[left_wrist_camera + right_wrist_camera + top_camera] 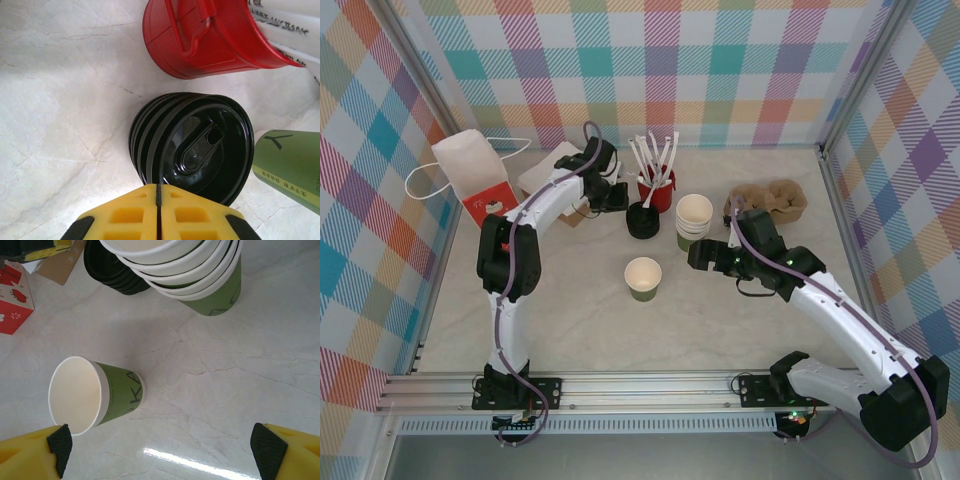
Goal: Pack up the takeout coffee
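One empty green cup [95, 395] stands upright just ahead of our wide-open, empty right jaws; it is light, crushable paper, so we judge a gentle mid-wall grip best. Left jaws sit closed, black lids [192, 147] just ahead.

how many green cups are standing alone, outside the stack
1: the lone green cup at mid-table, nearer the arms than the nested cup stack; how many cups the stack holds is unclear.

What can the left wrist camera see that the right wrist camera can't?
Left wrist camera: the red cup with white sticks. Right wrist camera: one open green cup standing alone, and the red-and-white bag. Both: the stack of black lids, the stack of green cups and the marble table.
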`<move>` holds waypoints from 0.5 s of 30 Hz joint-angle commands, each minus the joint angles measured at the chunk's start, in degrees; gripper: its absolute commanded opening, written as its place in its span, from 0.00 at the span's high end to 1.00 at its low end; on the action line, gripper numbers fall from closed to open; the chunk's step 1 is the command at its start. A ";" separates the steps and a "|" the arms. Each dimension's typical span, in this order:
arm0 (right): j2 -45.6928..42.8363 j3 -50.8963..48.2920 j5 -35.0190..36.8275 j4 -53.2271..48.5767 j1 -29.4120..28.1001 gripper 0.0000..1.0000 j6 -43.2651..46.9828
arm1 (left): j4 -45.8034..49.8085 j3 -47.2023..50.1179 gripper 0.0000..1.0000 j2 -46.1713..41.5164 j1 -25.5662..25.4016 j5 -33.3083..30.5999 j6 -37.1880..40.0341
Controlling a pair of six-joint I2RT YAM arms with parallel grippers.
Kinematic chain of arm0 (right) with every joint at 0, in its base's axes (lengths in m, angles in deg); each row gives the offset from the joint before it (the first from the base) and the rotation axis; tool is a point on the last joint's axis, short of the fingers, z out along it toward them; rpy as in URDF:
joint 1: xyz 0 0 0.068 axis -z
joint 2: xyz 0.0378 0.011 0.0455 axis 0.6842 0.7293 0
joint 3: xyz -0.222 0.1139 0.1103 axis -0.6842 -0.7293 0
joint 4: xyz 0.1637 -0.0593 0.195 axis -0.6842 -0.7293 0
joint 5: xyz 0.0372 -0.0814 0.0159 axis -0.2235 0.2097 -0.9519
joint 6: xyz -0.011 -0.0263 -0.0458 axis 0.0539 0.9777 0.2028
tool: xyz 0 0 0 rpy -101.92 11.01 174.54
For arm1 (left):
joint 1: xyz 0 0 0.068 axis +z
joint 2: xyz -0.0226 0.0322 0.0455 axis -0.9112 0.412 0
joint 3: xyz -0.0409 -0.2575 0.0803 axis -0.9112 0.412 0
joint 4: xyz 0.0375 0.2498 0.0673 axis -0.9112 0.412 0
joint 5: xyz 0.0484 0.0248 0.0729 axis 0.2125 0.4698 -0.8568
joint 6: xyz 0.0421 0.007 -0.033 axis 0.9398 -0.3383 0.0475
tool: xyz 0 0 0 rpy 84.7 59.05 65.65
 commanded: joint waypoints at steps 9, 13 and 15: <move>0.03 -0.41 -2.12 0.92 0.71 0.06 -0.29 | -2.90 1.15 0.78 -0.15 0.63 2.20 -3.05; -0.15 -0.59 -1.94 0.77 0.71 0.06 -0.37 | -2.31 0.38 0.72 1.42 0.60 3.28 -2.90; -0.18 -0.68 -1.91 0.92 0.71 0.06 -0.38 | -2.22 0.24 0.70 2.00 0.62 3.28 -2.84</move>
